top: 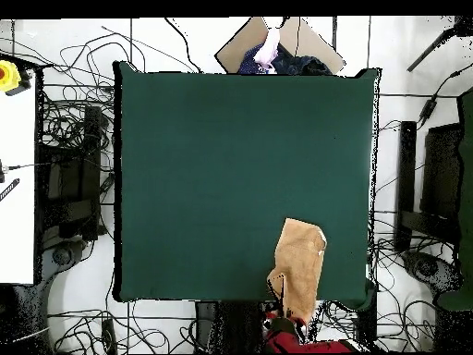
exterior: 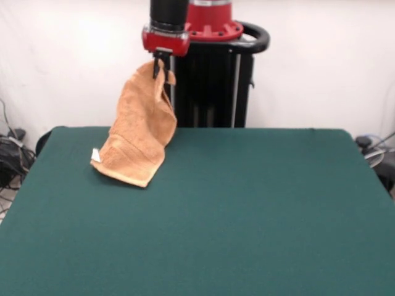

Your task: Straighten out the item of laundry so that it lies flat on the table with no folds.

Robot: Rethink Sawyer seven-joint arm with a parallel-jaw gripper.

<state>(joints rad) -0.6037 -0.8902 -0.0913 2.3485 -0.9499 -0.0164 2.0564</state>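
Towel (exterior: 141, 137) hanging from one pinched corner, draping down and slightly left in the front view, lower end resting on the table (exterior: 247, 209) near the far edge, close to the pedestal (exterior: 213, 86). Lying long and narrow rather than square, so judged to be folded or bunched along its length. White tag (exterior: 95, 155) showing at the lower left corner. Woven band running across near the bottom edge.

Gripper (exterior: 162, 66) pinching the towel's top corner, fingers pressed together on the cloth, held well above the table top. In the overhead view, towel (top: 299, 262) stretching away from the gripper (top: 280, 310) toward the table's middle, long axis running roughly from the base edge inward, tilted a little to the right.

Key relation: towel trailing down and away from the gripper, free end touching the table, most of the bare green lying beyond that end. Likely calling for dragging or lowering along that long axis so the cloth lays out instead of piling. Risk of it collapsing into a heap if released from this height.

No containers anywhere on the table. Open cardboard box with cloths in it showing beyond the table's far edge in the overhead view, well apart from the towel. Cables (top: 65, 120) sprawling over the floor around the table.
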